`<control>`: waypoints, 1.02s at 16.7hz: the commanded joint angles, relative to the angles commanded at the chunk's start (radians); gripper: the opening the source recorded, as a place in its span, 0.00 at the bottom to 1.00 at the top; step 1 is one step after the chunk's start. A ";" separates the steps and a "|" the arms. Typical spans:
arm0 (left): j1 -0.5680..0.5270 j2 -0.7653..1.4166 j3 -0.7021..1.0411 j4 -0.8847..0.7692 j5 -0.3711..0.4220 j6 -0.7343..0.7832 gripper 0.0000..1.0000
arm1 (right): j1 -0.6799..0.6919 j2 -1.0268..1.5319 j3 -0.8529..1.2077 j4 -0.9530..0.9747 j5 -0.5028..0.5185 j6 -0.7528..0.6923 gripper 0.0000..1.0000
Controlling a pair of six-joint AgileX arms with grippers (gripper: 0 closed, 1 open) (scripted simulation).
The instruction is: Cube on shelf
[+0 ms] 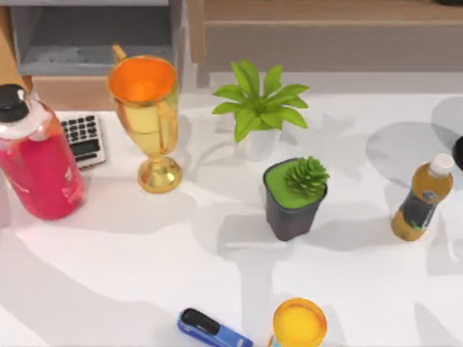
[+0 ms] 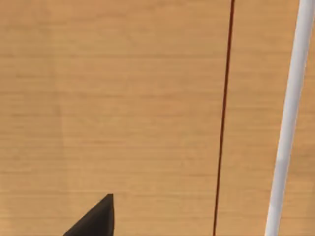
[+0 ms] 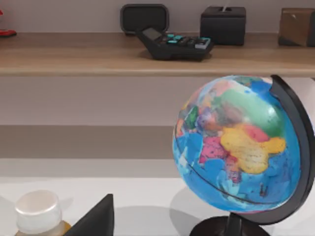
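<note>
A: Top view first. White table (image 1: 108,289) crowded: red bottle (image 1: 36,163), calculator (image 1: 83,139), gold trophy cup (image 1: 148,116), leafy plant in a white pot (image 1: 259,108), dark plant pot (image 1: 293,199), amber drink bottle (image 1: 422,195), blue stapler (image 1: 213,330), yellow-topped jar (image 1: 299,323). The shelf (image 1: 325,11) runs along the far edge at the right, the grey cubby (image 1: 94,36) to its left.

B: And the cube?

A: Can't find it among any of that. Where it sits, I cannot tell.

B: Left wrist view?

A: Tan wood grain, a thin dark-red line, a white bar. One dark fingertip (image 2: 96,219) of the left gripper at the edge. Open or clenched, cannot tell.

B: Right wrist?

A: The shelf board again, carrying a desk phone (image 3: 174,44), a dark box (image 3: 222,24) and a brown box (image 3: 297,25). A globe (image 3: 238,147) stands on the table close by, a capped bottle beside one dark fingertip (image 3: 96,219). Same verdict on the right gripper: cannot tell.

B: Risks?

A: Reaching through this clutter could topple the trophy cup or a bottle. The shelf is already occupied, so a careless placement might knock the phone.

B: Any readable writing?

A: None; the amber drink bottle's label is illegible.
</note>
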 joint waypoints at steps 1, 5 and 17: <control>0.000 0.000 0.000 0.000 0.000 0.000 1.00 | 0.000 0.000 0.000 0.000 0.000 0.000 1.00; -0.009 0.011 0.028 -0.016 -0.009 0.000 1.00 | 0.000 0.000 0.000 0.000 0.000 0.000 1.00; -0.025 0.054 0.115 -0.060 -0.025 -0.001 0.70 | 0.000 0.000 0.000 0.000 0.000 0.000 1.00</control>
